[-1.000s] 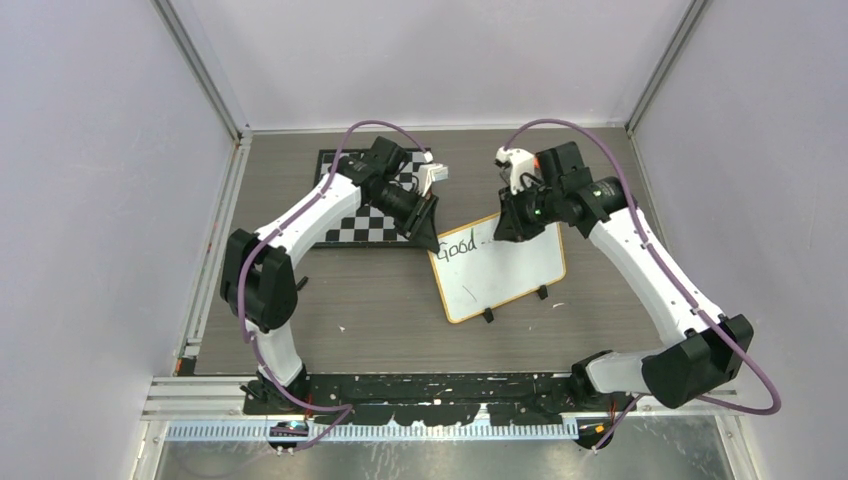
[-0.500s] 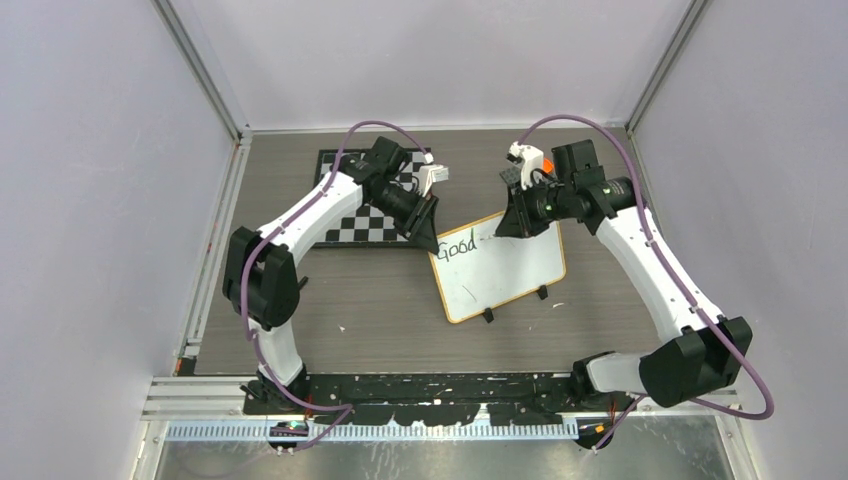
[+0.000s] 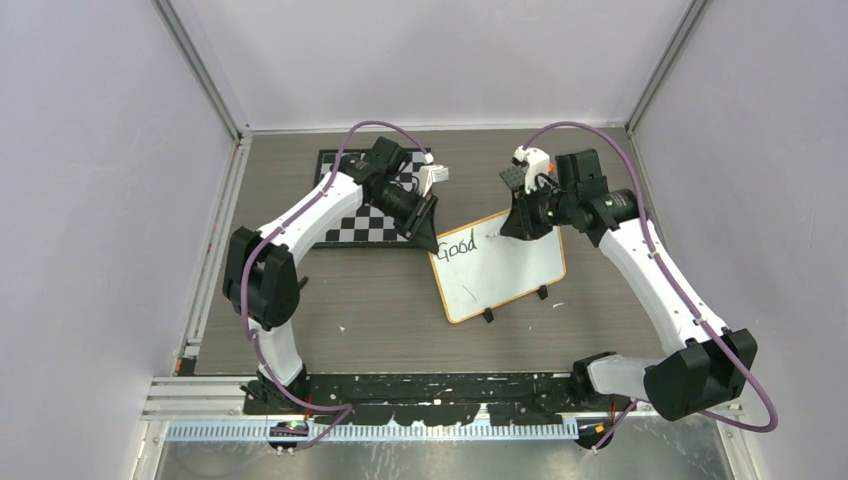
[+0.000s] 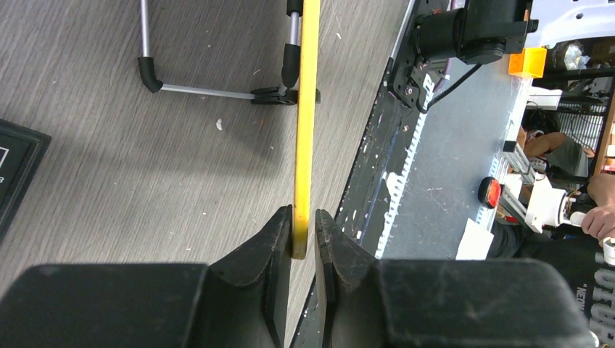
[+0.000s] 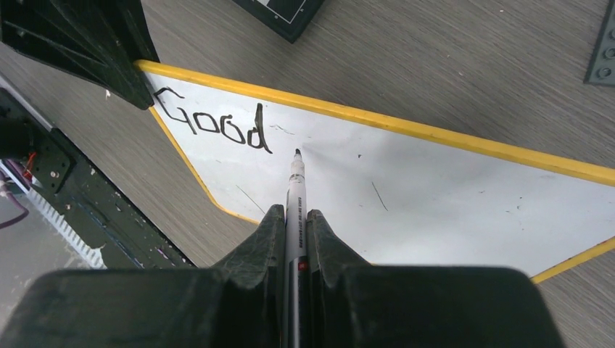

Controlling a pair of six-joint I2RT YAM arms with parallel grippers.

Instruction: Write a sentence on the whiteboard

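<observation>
The yellow-rimmed white whiteboard (image 3: 505,275): your left gripper (image 4: 304,217) pinches its rim to steady it; your right gripper (image 5: 294,217) clamps a slim white marker (image 5: 296,190) for writing.

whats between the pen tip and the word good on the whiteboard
Only bare white surface of the yellow-rimmed whiteboard: in the right wrist view the black-tipped white marker ends just beside the handwritten word "Good".
</observation>
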